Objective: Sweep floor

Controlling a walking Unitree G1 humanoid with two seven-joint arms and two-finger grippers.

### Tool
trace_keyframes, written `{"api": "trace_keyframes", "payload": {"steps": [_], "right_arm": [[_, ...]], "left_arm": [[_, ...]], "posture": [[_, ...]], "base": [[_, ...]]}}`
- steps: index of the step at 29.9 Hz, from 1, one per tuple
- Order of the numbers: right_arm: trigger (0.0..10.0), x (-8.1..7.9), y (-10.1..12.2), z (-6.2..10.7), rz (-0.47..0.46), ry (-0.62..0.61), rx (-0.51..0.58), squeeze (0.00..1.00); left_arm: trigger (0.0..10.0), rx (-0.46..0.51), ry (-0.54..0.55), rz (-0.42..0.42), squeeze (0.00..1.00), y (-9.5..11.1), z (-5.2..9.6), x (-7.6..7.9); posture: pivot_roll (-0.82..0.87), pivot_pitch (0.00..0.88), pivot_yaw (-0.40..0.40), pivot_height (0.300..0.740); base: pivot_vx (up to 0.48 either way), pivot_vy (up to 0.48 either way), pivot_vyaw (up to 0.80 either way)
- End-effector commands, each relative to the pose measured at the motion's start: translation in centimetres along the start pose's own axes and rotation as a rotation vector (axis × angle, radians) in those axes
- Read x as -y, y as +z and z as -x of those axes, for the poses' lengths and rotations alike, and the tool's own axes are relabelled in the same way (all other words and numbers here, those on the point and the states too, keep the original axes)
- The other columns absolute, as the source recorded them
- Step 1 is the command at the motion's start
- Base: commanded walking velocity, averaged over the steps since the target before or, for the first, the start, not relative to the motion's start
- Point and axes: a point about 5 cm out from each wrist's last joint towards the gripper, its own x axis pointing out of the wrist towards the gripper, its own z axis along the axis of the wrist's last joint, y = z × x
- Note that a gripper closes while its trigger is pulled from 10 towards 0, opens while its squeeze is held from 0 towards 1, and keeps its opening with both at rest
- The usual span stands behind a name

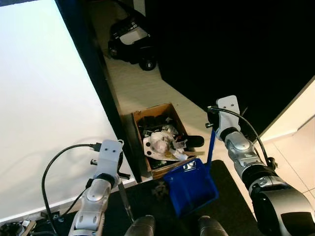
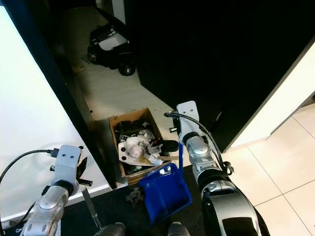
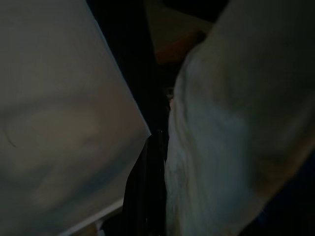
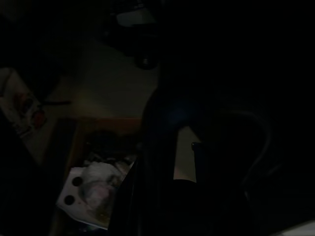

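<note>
Blue plastic dustpan (image 1: 191, 188) hangs from the right gripper (image 1: 211, 129), fingers clamped on its handle, tilted at the open cardboard trash box (image 1: 158, 138) at 12 o'clock; can't tell the left gripper's (image 1: 106, 169) fingers.

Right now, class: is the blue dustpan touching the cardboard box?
Cannot tell. In the left eye view the dustpan overlaps the box's near edge, but it may be held above it. The right eye view shows the same overlap, with no plain contact or gap.
</note>
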Motion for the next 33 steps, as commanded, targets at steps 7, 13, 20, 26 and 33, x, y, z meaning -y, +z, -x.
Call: {"api": "trace_keyframes", "payload": {"steps": [7, 13, 20, 26, 33], "right_arm": [[10.0, -0.4, 1.1, -0.5, 0.018, -0.004, 0.052, 0.0], [10.0, -0.2, 1.2, -0.5, 0.022, -0.008, 0.053, 0.0], [10.0, 0.1, 1.3, -0.5, 0.028, -0.012, 0.057, 0.0], [10.0, 0.2, 1.5, -0.6, 0.036, -0.005, 0.064, 0.0], [10.0, 0.3, 1.4, -0.5, 0.038, -0.007, 0.064, 0.0]], "left_arm": [[10.0, -0.033, -0.2, -0.31, 0.0, -1.6, 2.4, -1.9], [10.0, -0.073, -0.202, -0.318, 0.0, -3.9, 2.8, -2.4], [10.0, 0.088, 0.045, -0.112, 0.01, -2.1, 1.0, -3.9], [10.0, 0.169, 0.003, -0.239, 0.01, -1.2, 0.1, -2.7], [10.0, 0.259, -0.11, -0.266, 0.02, -0.6, -0.4, -0.6]], "posture": [[0.21, 0.076, -0.006, 0.74], [0.19, 0.082, -0.011, 0.74], [0.16, 0.085, -0.026, 0.74], [0.15, 0.092, -0.042, 0.74], [0.14, 0.093, -0.038, 0.74]], "base": [[0.0, 0.0, 0.0], [0.0, 0.0, 0.0], [0.0, 0.0, 0.0], [0.0, 0.0, 0.0], [0.0, 0.0, 0.0]]}}
